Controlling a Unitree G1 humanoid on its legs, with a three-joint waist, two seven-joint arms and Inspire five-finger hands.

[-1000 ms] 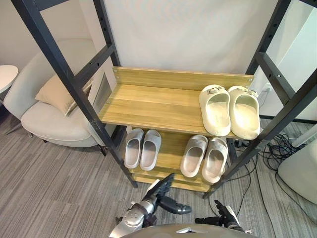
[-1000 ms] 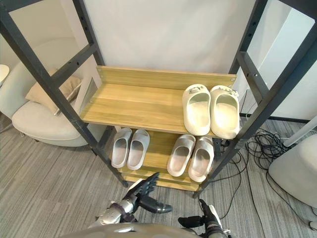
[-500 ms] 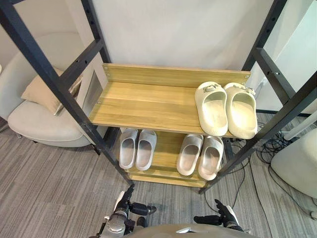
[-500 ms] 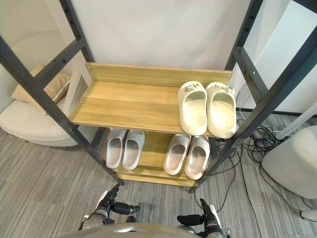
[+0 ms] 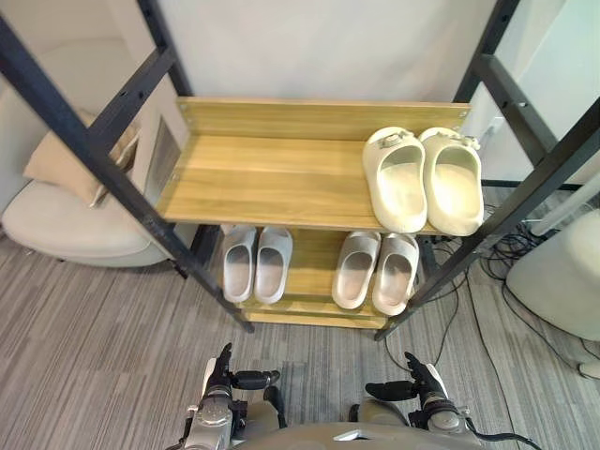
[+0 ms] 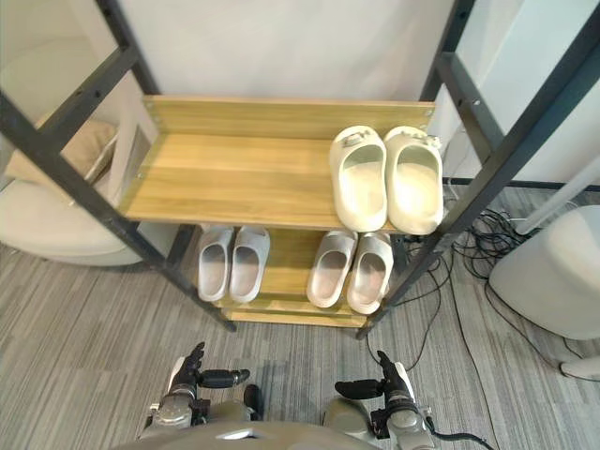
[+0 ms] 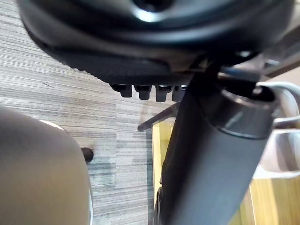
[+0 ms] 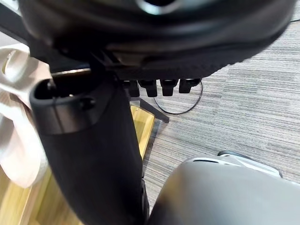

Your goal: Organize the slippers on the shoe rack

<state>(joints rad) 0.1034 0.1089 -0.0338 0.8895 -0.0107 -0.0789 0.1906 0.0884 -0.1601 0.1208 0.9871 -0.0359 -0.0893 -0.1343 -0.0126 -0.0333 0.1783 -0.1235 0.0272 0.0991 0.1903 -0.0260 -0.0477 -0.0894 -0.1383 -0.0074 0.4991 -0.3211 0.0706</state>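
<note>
The shoe rack [image 5: 262,173] has wooden shelves in a black frame. A cream pair of slippers [image 5: 395,183] lies side by side at the right of the upper shelf. On the lower shelf [image 5: 309,272] a light grey pair [image 5: 239,267] lies at the left and a beige pair [image 5: 358,270] at the right. My left hand [image 5: 225,380] and right hand [image 5: 417,384] hang low over the carpet in front of the rack, both open and holding nothing. The left wrist view has the thumb [image 7: 211,164] close up, as does the right wrist view [image 8: 93,154].
A pale armchair [image 5: 66,225] with a tan cushion [image 5: 56,159] stands left of the rack. Black cables [image 5: 520,272] lie on the floor at the right beside a white rounded object [image 5: 562,281]. The rack's slanted front posts [image 5: 112,178] stand between me and the shelves.
My left hand has dropped back from just before the rack's foot to low at my side. The camera has shifted, so the rack sits differently in the picture. The slippers stay put.
</note>
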